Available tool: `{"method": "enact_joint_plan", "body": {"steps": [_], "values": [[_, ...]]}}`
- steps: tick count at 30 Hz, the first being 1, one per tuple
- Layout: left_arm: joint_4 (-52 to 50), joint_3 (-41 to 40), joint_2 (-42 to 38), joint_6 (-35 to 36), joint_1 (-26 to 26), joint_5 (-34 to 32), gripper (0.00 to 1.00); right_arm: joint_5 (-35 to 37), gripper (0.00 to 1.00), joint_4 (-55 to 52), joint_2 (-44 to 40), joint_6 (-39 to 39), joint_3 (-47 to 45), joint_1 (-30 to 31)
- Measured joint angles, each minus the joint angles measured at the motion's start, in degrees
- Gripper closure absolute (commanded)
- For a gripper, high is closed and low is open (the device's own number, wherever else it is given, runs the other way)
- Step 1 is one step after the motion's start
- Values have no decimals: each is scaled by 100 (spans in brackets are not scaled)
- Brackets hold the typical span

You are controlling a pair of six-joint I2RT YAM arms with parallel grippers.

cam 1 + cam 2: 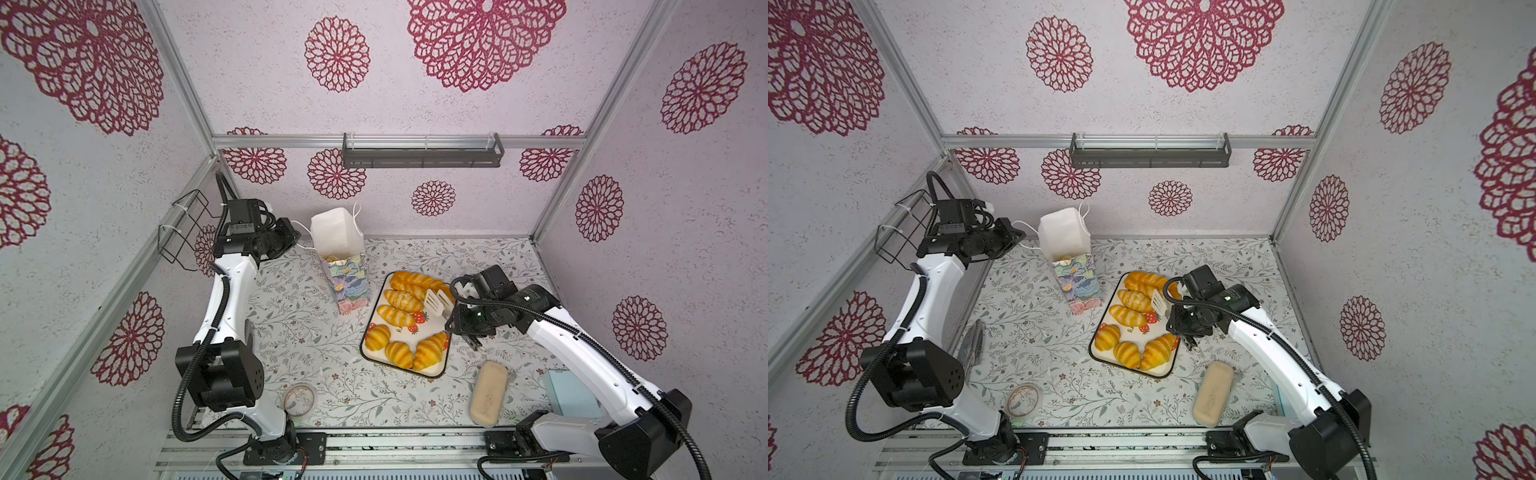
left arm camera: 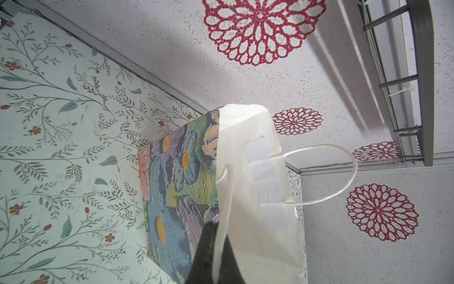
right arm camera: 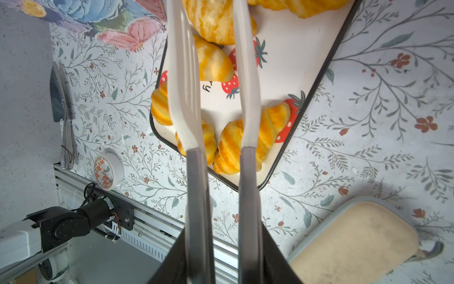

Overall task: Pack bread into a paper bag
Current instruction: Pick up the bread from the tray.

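Observation:
The paper bag (image 1: 344, 266) stands upright at the back of the table, flowered outside and white inside, and one piece of bread (image 1: 332, 258) shows in its mouth. My left gripper (image 1: 296, 237) (image 2: 218, 233) is shut on the bag's white cord handle (image 2: 227, 186) at its left side. More bread lies on a strawberry plate (image 1: 430, 324): a long twisted loaf (image 1: 417, 282), two striped rolls (image 1: 403, 300) and three croissants (image 1: 399, 354). My right gripper (image 1: 451, 309) (image 3: 223, 228) holds white-tipped tongs (image 1: 438, 302) (image 3: 248, 73). Their blades stand apart above the plate's right side with nothing between them.
A pale beige block (image 1: 489, 392) lies front right beside a light blue box (image 1: 571, 392). A tape roll (image 1: 300, 400) sits front left, with a metal utensil (image 1: 973, 345) along the left wall. A wire basket (image 1: 187, 228) and a grey shelf (image 1: 422, 156) hang on the walls.

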Motion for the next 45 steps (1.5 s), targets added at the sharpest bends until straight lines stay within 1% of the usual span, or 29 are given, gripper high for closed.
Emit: {"method": "enact_joint_plan", "body": {"steps": [7, 13, 17, 20, 25, 45], "values": [[0, 0, 0, -2, 0, 2, 100, -2, 57, -420, -387, 109, -293, 157], [0, 0, 0, -2, 0, 4, 100, -2, 55, -697, -485, 201, -525, 391], [0, 0, 0, -2, -2, 4, 100, -9, 52, -772, -531, 289, -710, 496], [0, 0, 0, -2, -9, 4, 100, -22, 49, -756, -590, 365, -804, 533], [0, 0, 0, 0, -13, 4, 100, -61, 48, -708, -719, 470, -1054, 553], [0, 0, 0, 11, -17, 4, 100, -293, 45, -251, -603, 555, -1445, 664]]}}
